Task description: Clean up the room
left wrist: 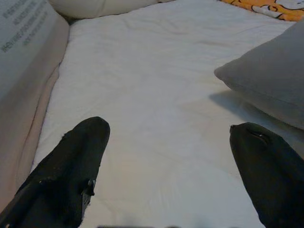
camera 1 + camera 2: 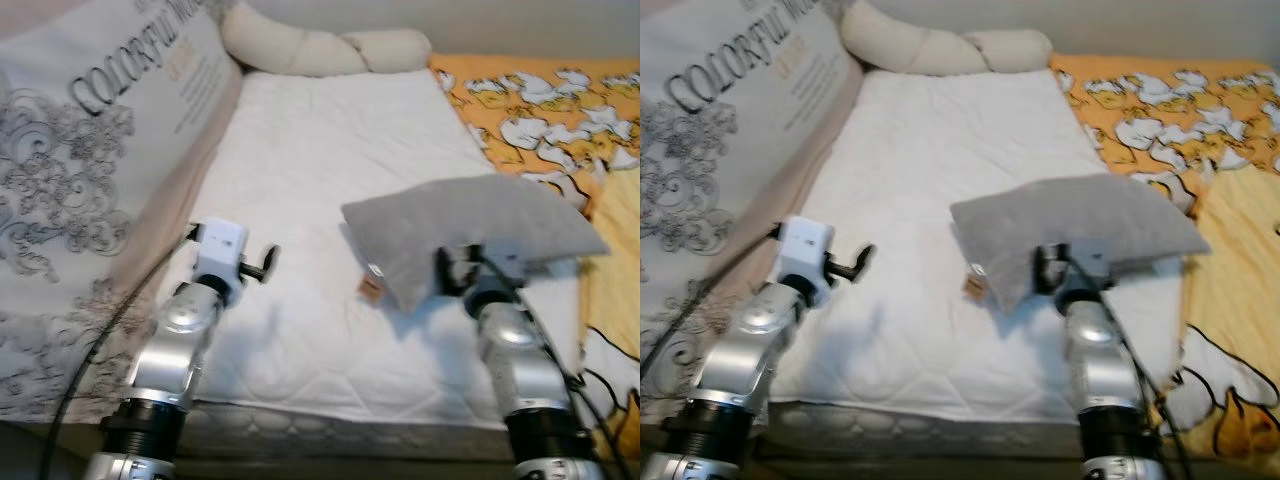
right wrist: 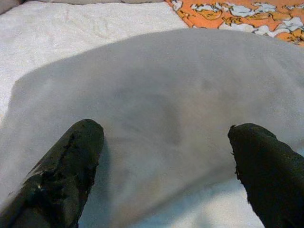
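A grey pillow (image 2: 470, 225) lies tilted on the white mattress (image 2: 320, 150), its right side near the orange duck-print blanket (image 2: 540, 100). My right gripper (image 3: 166, 133) is open right at the pillow's near edge, and grey fabric (image 3: 166, 95) spreads ahead of and between its fingers. In the eye views those fingers show dark in front of the pillow, with the right wrist just below it. My left gripper (image 1: 166, 133) is open and empty, held over bare mattress to the left of the pillow (image 1: 275, 80).
A big printed cushion with lettering (image 2: 90, 170) leans along the bed's left side. A cream knotted cushion (image 2: 320, 48) lies at the head of the bed. A small brown tag (image 2: 371, 285) hangs off the grey pillow's near corner. The mattress's front edge runs just below my arms.
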